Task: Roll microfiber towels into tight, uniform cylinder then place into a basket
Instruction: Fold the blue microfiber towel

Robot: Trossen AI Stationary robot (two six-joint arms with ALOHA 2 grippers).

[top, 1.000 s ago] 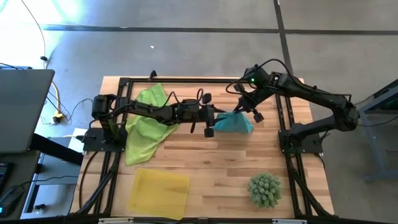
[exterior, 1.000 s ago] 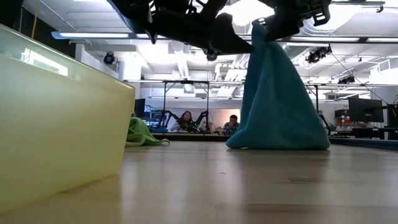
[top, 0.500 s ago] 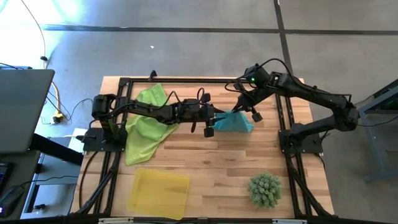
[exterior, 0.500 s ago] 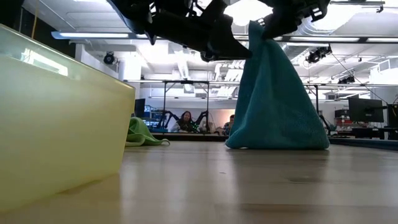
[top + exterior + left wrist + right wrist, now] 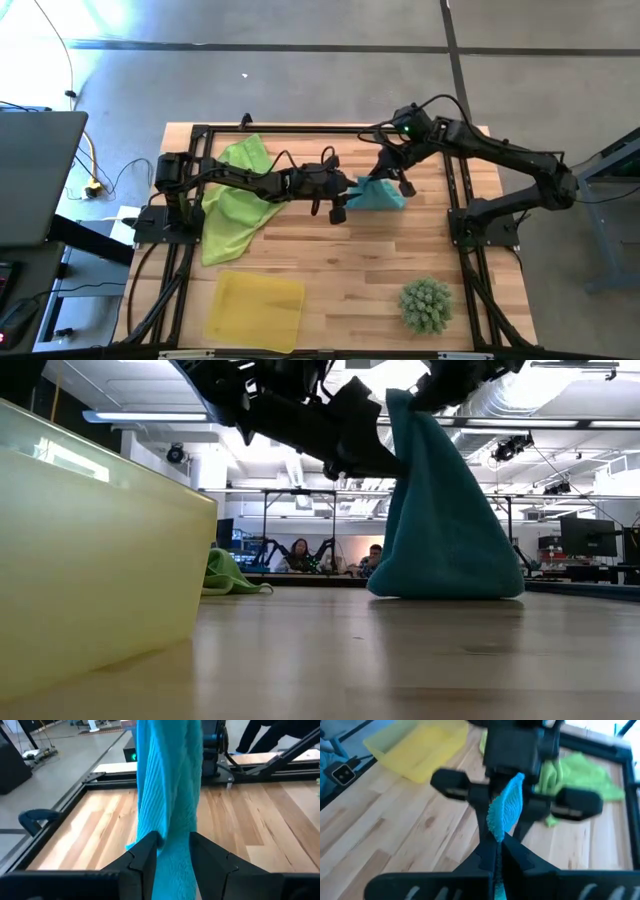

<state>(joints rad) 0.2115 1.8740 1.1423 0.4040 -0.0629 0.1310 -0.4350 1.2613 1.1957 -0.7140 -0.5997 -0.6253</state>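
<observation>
A teal towel (image 5: 380, 194) hangs as a narrow tent at mid table, its lower edge (image 5: 445, 592) on the wood. My right gripper (image 5: 386, 166) is shut on its top, above it. My left gripper (image 5: 352, 188) reaches in from the table's left and is part open around the hanging cloth (image 5: 170, 810) lower down. The yellow basket (image 5: 255, 310) stands at the near left and fills the left of the low view (image 5: 90, 560). A lime-green towel (image 5: 235, 195) lies crumpled at the far left under my left arm. My left gripper has the hanging towel's bunched folds (image 5: 172, 851) between its two part-open fingers (image 5: 146, 857), part way up the cloth. The fingers come level from the table's left. The cloth runs upright through the gap, several layers. My right gripper pinches the towel's top corner (image 5: 506, 812) between its two fingers (image 5: 485, 855), from above, slanting down. A short tip of cloth sticks out past the fingertips. The towel hangs below, drawn upward, with its lower edge on the table.
A green spiky ball-like plant (image 5: 426, 305) sits at the near right. The black frame rails (image 5: 300, 128) run along the table's edges. People sit in the room behind the table (image 5: 300, 552). Bare wood lies between the towel and the basket.
My left gripper has gone down slightly at the hanging teal towel. My right gripper has shifted slightly toward the far left with the towel's top. The towel's hanging part has drawn narrower, and its lower edge has stayed on the table.
</observation>
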